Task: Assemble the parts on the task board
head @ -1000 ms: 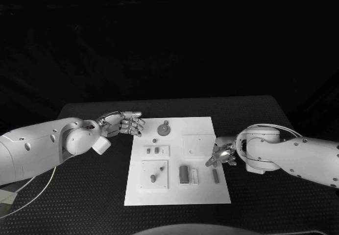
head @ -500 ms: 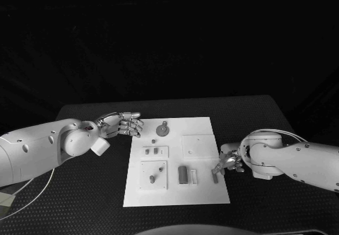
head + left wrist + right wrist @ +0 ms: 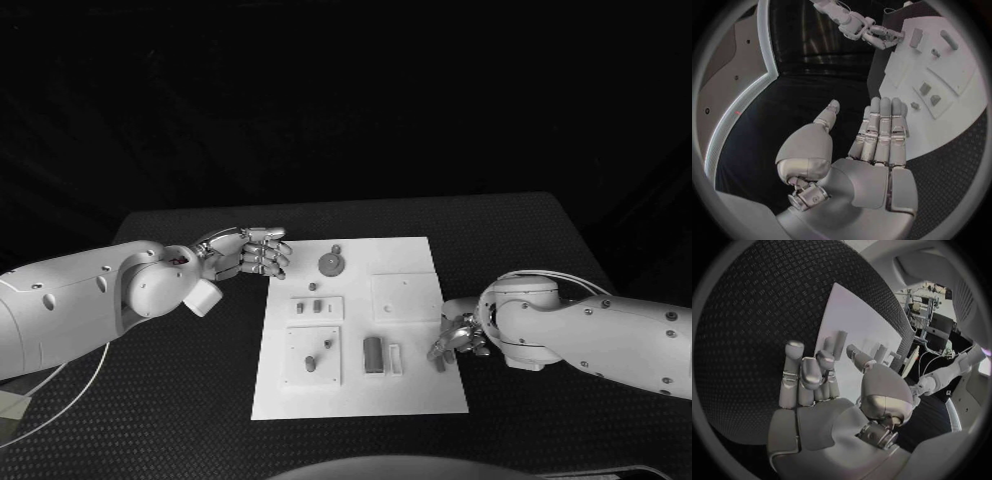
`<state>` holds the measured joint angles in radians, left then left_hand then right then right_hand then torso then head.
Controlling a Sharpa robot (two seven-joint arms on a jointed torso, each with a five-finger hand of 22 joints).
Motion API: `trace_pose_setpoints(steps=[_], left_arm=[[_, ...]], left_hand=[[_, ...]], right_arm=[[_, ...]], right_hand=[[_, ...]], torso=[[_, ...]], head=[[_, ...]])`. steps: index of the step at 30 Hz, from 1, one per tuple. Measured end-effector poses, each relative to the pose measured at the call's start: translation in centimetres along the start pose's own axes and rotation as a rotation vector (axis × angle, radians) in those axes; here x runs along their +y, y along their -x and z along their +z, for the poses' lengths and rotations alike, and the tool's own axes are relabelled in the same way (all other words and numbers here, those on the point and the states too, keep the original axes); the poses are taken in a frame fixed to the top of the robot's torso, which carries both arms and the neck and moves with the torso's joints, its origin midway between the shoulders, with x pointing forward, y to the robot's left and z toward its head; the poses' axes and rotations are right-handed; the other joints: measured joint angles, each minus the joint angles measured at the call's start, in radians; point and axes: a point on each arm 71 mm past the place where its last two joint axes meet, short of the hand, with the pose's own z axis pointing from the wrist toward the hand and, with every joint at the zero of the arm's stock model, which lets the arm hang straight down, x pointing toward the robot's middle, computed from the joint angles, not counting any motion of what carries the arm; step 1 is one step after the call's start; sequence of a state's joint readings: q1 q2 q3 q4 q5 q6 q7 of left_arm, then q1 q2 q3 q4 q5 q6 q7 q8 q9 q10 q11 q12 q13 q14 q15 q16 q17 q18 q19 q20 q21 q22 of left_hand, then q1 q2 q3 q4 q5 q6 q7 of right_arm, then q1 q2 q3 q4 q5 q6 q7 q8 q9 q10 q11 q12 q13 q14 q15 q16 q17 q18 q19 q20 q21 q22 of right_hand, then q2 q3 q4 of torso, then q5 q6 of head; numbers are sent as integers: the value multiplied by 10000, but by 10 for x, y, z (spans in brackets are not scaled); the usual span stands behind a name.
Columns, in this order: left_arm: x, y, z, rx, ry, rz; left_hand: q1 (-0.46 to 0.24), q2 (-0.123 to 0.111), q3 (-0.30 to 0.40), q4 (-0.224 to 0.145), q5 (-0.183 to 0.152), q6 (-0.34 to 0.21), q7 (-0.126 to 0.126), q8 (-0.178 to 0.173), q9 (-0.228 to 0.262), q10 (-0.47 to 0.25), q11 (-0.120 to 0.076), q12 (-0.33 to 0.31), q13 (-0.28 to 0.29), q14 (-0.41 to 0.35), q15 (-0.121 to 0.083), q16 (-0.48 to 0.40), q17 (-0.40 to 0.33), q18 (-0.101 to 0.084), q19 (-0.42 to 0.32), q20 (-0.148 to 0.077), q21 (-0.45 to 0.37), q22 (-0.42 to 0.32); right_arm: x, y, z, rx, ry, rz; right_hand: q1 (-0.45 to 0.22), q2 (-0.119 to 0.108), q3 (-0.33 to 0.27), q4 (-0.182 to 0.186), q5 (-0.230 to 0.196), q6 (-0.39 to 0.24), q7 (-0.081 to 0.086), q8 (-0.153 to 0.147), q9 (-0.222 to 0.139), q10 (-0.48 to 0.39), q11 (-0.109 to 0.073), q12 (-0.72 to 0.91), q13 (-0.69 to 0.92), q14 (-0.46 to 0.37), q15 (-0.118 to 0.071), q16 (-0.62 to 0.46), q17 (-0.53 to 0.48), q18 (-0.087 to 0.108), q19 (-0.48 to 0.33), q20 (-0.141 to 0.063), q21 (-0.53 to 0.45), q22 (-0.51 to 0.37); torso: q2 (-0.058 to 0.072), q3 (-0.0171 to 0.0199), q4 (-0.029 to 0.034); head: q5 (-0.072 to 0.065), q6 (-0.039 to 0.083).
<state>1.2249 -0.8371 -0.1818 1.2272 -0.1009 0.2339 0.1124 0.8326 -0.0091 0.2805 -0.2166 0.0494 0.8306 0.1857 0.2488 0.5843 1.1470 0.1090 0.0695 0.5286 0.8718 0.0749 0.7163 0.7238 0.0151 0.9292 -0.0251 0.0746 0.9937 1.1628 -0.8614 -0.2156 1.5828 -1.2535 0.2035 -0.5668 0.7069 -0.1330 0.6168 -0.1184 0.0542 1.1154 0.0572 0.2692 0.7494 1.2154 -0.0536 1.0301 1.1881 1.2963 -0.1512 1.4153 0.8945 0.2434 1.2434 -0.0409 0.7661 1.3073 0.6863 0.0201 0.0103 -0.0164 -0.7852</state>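
Presently, the left robot hand (image 3: 253,252) is held off the far left corner of the task board (image 3: 411,400), above the black tabletop (image 3: 173,400). Its fingers are extended side by side and nothing is gripped; it is judged to be parked clear of the board so that the work area is left unobstructed.

On the task board, a round part with a short stem (image 3: 335,263) is seen near the far edge, its stem pointing away from the robot. Nearer, on the board's left side, two small parts are seated in a raised oblong block (image 3: 320,309), and a further block (image 3: 313,358) carries a slanted slim part and a small rounded one. At mid-board a dark upright part (image 3: 374,353) is observed, its long axis running from near to far, with a pale slot just beside it. A blank raised square (image 3: 405,297) lies on the right side.

At the board's right edge, a slim bar-shaped part (image 3: 440,359) lies flat, its long axis running near to far, parallel to that edge. The right robot hand (image 3: 459,337) is lowered just beside it, fingers curled towards it; this is judged to be an approach to pick it up. Whether the bar is touched or gripped cannot be told from the views.
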Motion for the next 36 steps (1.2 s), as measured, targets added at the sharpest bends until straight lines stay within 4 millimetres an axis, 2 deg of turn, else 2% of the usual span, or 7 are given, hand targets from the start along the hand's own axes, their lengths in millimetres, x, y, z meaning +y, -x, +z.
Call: trace_pose_setpoints(steps=[19, 20, 22, 24, 28, 31, 36], left_arm=[[1, 1, -1, 10, 52, 22], [1, 1, -1, 8, 55, 24], [1, 1, -1, 10, 62, 31], [1, 0, -1, 23, 66, 36], [1, 0, -1, 28, 76, 45], [1, 0, -1, 27, 81, 46], [1, 0, -1, 29, 88, 49]], left_hand=[[0, 0, 0, 0, 0, 0, 0, 0, -2, 0, 0, 0, 7, 0, 0, 0, 0, 0, 0, 0, 0, -2], [0, 0, 0, 0, 0, 0, 0, 0, -2, 0, 0, 0, 7, 0, 0, 0, 0, 0, 0, 0, 0, -2], [0, 0, 0, 0, 0, 0, 0, 0, -2, 0, 0, 0, 7, 0, 0, 0, 0, 0, 0, 0, 0, -2], [0, 0, 0, 0, 0, 0, -1, 0, -2, 0, 0, 0, 7, 0, 0, 0, 0, 0, 0, 0, 0, -3], [0, 0, 0, 0, 0, 0, 0, 0, -3, 0, 0, 0, 6, 0, 0, 0, 0, 0, 0, 0, 0, -3], [0, 0, 0, 0, 0, 0, 0, 0, -3, 0, 0, 0, 6, 0, 0, 0, 0, 0, 0, 0, 0, -3], [0, 0, 0, 0, 0, 0, -1, 0, -3, 0, 0, 0, 5, 0, 0, 0, 0, 0, 0, 0, 0, -3]], right_arm=[[19, -1, 5, -614, 147, -1365], [20, -1, 5, -648, 151, -1438], [21, -2, 5, -710, 160, -1577], [22, -1, 4, -764, 180, -1667], [22, -1, 4, -847, 203, -1734], [22, -1, 4, -847, 219, -1685], [20, -1, 4, -818, 235, -1378]], right_hand=[[1, 0, 0, 0, 0, 118, -131, 40, -1, 18, 18, 0, 7, -41, -8, 0, -2, 46, -1, 2, -1, 0], [90, 30, 73, -76, 0, 118, -135, 40, -1, 18, 18, 0, 7, -52, -18, 0, -2, 47, -2, 1, -1, 0], [1063, 250, 309, -985, 0, 157, -195, 41, -1, 12, 21, -1, 17, -59, -21, 0, -2, 48, -73, -36, 66, 0], [1263, 440, 156, -1542, -12, 156, -198, 41, -4, -40, 72, -1, 17, -72, -10, 0, -14, 47, -76, -34, 66, 0], [1717, 522, 129, -1705, -80, 122, -232, 40, -23, -40, 72, -1, 17, -81, -4, 0, -16, 43, -94, -21, 66, 0], [1770, 477, 116, -1721, -88, 119, -234, 40, -20, -40, 72, -1, 17, -94, 8, 0, -16, 43, -142, 25, 104, 0], [1836, 538, 62, -1776, -106, 105, -249, 40, -15, -39, 72, -1, 16, -100, 17, 0, -16, 32, -149, 31, 104, 0]], torso=[[0, -2, -5], [1, -2, -5], [1, -2, -6], [1, -2, -9], [1, -2, -8], [1, 0, -7], [2, 0, -5]], head=[[31, -19], [31, -21], [36, -25], [36, -28], [35, -37], [33, -41], [33, -48]])
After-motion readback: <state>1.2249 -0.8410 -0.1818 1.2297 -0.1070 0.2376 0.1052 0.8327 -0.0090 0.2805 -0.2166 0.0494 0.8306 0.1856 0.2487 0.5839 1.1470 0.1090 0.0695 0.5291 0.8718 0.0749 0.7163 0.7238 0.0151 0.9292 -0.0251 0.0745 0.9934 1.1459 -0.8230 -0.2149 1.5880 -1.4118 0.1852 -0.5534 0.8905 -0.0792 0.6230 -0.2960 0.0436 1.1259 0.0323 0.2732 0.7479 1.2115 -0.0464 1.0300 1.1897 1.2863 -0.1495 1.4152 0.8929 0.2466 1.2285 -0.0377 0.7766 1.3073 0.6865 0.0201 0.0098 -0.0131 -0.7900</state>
